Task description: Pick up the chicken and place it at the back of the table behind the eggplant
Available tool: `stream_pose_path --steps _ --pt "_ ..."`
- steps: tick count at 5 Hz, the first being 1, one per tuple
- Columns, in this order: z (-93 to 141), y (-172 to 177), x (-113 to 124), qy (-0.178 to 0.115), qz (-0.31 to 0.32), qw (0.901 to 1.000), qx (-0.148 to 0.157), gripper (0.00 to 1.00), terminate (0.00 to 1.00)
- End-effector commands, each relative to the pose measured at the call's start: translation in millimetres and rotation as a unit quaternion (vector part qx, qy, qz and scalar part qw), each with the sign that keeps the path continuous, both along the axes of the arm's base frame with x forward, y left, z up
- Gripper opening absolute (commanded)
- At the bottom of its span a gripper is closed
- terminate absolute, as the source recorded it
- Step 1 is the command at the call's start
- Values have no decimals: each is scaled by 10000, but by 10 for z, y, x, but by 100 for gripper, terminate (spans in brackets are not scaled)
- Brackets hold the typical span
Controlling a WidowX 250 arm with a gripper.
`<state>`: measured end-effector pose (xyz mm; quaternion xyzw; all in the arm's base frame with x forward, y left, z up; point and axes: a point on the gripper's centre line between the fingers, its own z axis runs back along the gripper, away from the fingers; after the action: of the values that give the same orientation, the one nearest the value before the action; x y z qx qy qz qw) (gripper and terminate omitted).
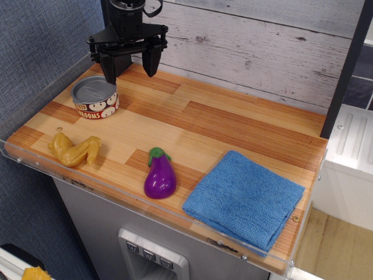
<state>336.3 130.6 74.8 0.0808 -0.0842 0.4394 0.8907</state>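
Gripper [130, 67] up at back-left, jaws spread wide, nothing in them.

Landmark = eggplant [159, 176], lying near front edge of the table [233, 125]. Left to right: chicken [74, 150] sits well left of eggplant, front-left corner, flat and untouched, clear approach from above; mushroom can [95, 97] back-left of eggplant, right under the gripper; blue cloth [245, 198] just right of eggplant. Bare boards behind eggplant = drop spot. Gripper is well apart from chicken, prob. open ready to descend.

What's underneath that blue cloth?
The blue cloth lies flat on the wooden table, near its front right corner. Whatever it covers is hidden; nothing pokes out around its edges.
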Motion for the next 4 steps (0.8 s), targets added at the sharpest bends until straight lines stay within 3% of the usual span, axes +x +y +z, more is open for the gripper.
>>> stream_pose_path --steps 1,3,4 --pt "69 247 -671 -44 363 9992 -148 100 0" --pt "-168 519 -919 -409 341 9977 -408 100 0" --pt "-262 596 -892 -358 457 9975 -401 100 0"
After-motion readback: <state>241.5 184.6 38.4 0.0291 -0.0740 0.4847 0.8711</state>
